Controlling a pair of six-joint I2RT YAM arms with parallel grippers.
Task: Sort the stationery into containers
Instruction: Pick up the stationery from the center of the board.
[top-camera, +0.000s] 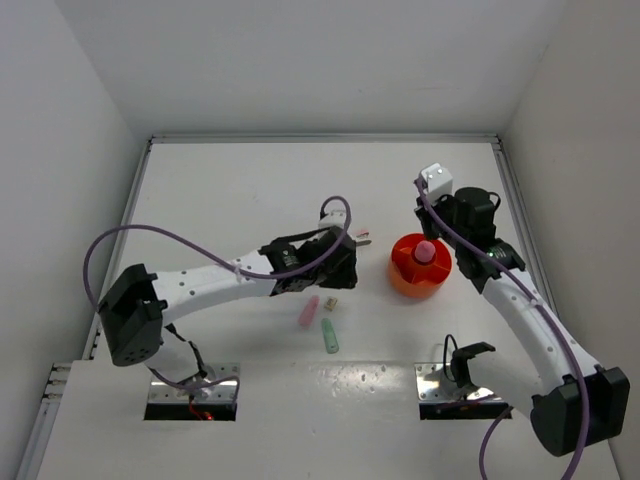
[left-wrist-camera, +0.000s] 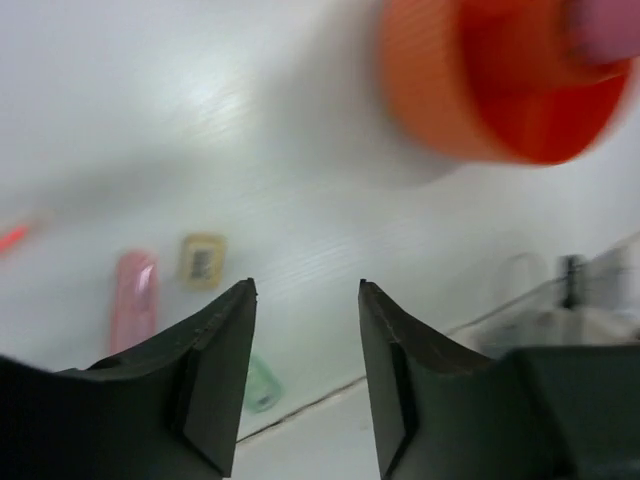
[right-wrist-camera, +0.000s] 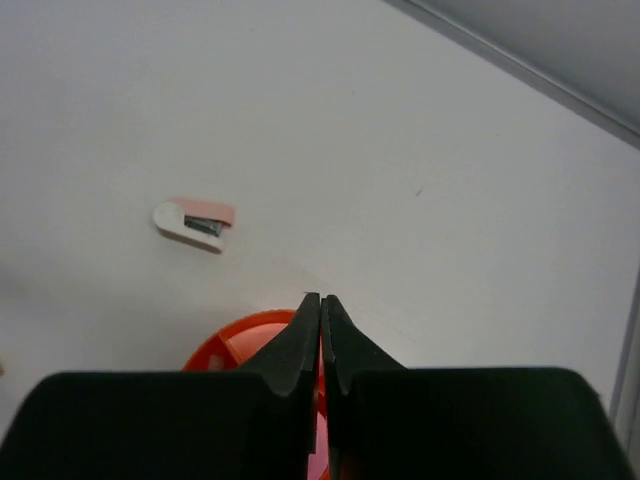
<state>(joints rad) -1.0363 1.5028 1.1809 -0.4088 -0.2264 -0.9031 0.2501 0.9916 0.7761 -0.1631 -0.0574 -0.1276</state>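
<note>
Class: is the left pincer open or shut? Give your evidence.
Open. The left pincer shows its fingers apart, with bare table between them.

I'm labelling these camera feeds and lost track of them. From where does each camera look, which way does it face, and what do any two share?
Top external: above and behind the bases, looking down on the table; left arm and right arm show.
Left wrist: low over the table, facing the tub and pink marker; open left jaws show.
Right wrist: above the tub, facing the table and a small white-and-pink item; shut right jaws show.
Shared: the tub appears in all three.
</note>
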